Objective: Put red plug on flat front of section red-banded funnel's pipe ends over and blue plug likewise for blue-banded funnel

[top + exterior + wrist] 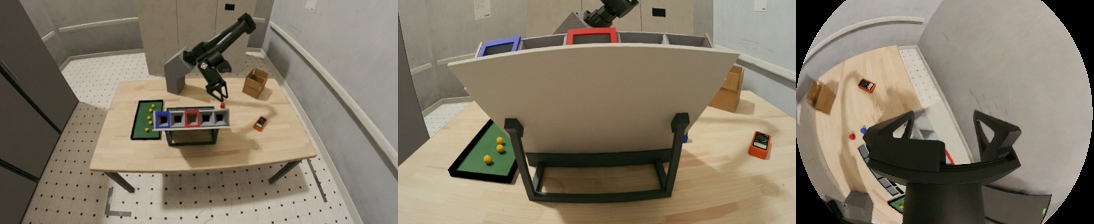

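My gripper (221,95) (943,113) is open and empty. It hangs high over the table, well above the small red plug (222,104) (852,136), which stands on the table behind the right end of the funnel row. The blue plug (684,138) (863,131) peeks out behind the stand's right leg. The blue-banded funnel (163,119) (500,45) is at the left end of the row. The red-banded funnel (192,118) (592,35) is in the middle. The beige cover (596,96) hides the pipes and the sections below. Several yellow marbles (149,118) (500,148) lie in the green tray (141,128) (478,160).
A cardboard box (254,82) (729,89) (819,94) stands at the back right. An orange device (260,123) (759,144) (867,86) lies right of the stand. The arm's grey base (175,72) is at the table's back edge.
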Robot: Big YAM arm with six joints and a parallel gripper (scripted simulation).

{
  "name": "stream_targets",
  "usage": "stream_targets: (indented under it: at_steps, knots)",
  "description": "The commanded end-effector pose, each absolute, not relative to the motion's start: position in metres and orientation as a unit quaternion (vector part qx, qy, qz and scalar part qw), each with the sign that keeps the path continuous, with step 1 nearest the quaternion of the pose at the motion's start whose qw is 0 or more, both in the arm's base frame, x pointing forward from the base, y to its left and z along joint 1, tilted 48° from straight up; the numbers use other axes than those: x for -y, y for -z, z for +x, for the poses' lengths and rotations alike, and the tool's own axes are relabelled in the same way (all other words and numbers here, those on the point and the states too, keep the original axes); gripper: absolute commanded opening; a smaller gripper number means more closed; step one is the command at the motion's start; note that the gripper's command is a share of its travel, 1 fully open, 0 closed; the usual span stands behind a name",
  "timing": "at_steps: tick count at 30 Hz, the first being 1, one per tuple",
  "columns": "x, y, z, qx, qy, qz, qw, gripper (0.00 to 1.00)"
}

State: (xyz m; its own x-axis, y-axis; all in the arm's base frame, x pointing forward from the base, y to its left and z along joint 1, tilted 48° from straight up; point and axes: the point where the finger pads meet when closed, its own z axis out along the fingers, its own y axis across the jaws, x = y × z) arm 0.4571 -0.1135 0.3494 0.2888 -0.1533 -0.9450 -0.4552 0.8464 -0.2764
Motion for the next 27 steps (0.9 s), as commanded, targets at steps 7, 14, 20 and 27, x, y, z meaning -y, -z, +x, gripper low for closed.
stream_targets:
  at_steps: [7, 14, 20, 27]
  knots:
    - [0.128, -0.321, 0.402, -0.578, -0.094, -0.261, 0.767, 1.00]
    - [0.137, -0.286, 0.353, -0.578, -0.092, -0.266, 0.766, 1.00]
    - [0.143, -0.266, 0.326, -0.579, -0.088, -0.271, 0.764, 1.00]
    - [0.153, -0.231, 0.279, -0.580, -0.078, -0.280, 0.761, 1.00]
